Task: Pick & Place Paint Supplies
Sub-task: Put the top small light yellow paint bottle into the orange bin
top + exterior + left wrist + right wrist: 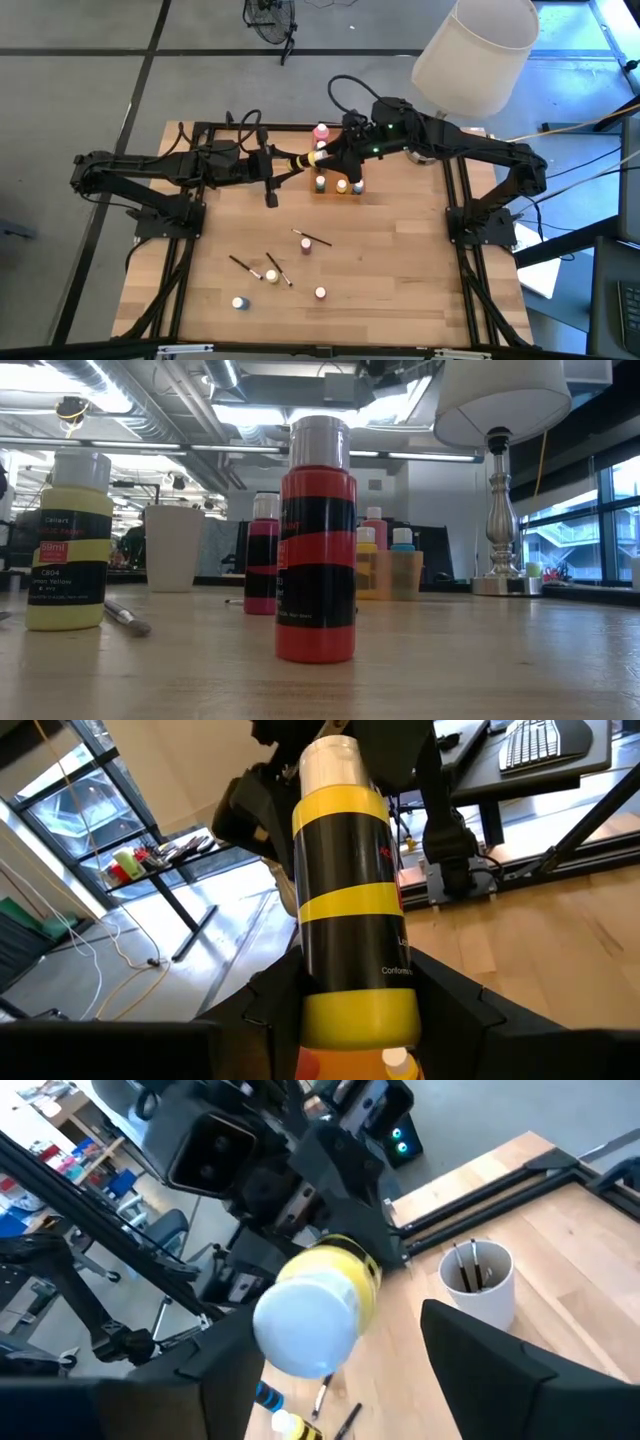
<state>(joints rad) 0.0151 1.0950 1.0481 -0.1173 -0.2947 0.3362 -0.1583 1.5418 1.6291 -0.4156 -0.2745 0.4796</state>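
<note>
A yellow-and-black paint bottle (pixel 300 160) with a white cap (pixel 305 1325) hangs level above the table's far middle. My left gripper (pixel 285 163) is shut on it, coming from the left. My right gripper (pixel 326 157) faces it from the right and is open. Its two fingers stand on either side of the cap without touching it. Small bottles (pixel 306 244) stand upright on their bases on the wooden table, and thin brushes (pixel 313 238) lie flat among them. A white cup (pixel 478 1280) holds brushes. My left gripper pinches the bottle's bottom end (pixel 360 1010) between its two fingers (pixel 275 995). The fingers come about level from the table's left and lie along the bottle. The bottle sticks out ahead of them, cap toward the right arm, lifted clear of the table.
An orange plastic holder with several small bottles (pixel 340 186) and a pink bottle (pixel 321 131) stand below the grippers. A white-shaded lamp (pixel 475 50) stands at the far right. In the low view, red (pixel 316 540), yellow (pixel 68 540) and pink (pixel 262 555) bottles stand near the front.
</note>
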